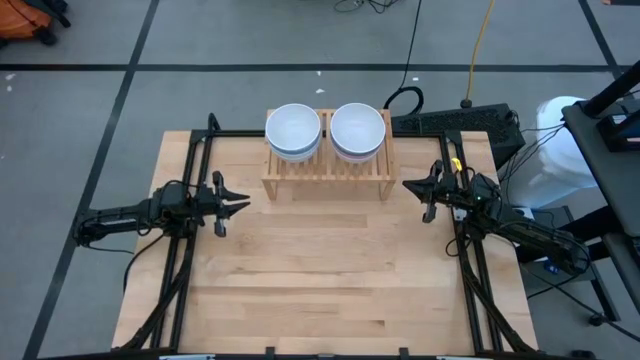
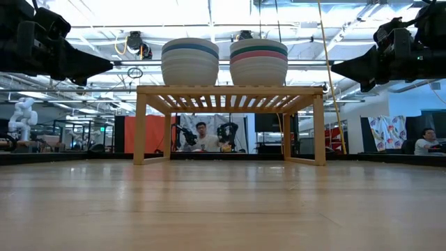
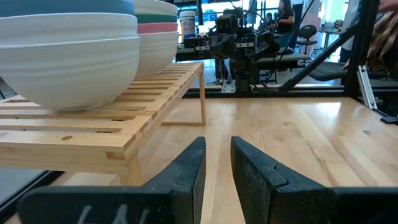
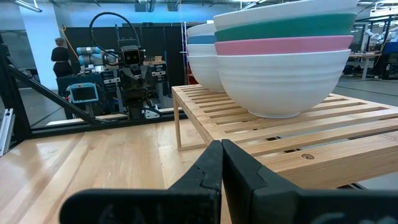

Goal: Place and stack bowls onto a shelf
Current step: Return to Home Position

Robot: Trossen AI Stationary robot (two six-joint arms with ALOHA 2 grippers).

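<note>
**Two stacks of bowls on the shelf, both arms clear**

The shelf [image 1: 325,182] was seen standing at the far middle of the table [image 1: 330,285]. All the bowls were carried on its slatted top in two stacks, set side by side.

The left stack [image 1: 293,130] was topped by a white bowl. A blue bowl [image 3: 68,6] was shown in it above white ones. In the right stack [image 1: 357,128], a white bowl lay at the bottom, with the pink bowl [image 4: 283,45] and then the green bowl [image 4: 286,28] nested above it. A white bowl was set on top.

The left gripper [image 1: 246,205] was held above the left side of the table, nearer than the shelf's left end and apart from it. Its fingers [image 3: 186,171] were parted by a narrow gap, and nothing was grasped.

The right gripper [image 1: 406,184] was held above the table near the shelf's right end. Its fingers [image 4: 208,168] were clenched together on nothing.
</note>
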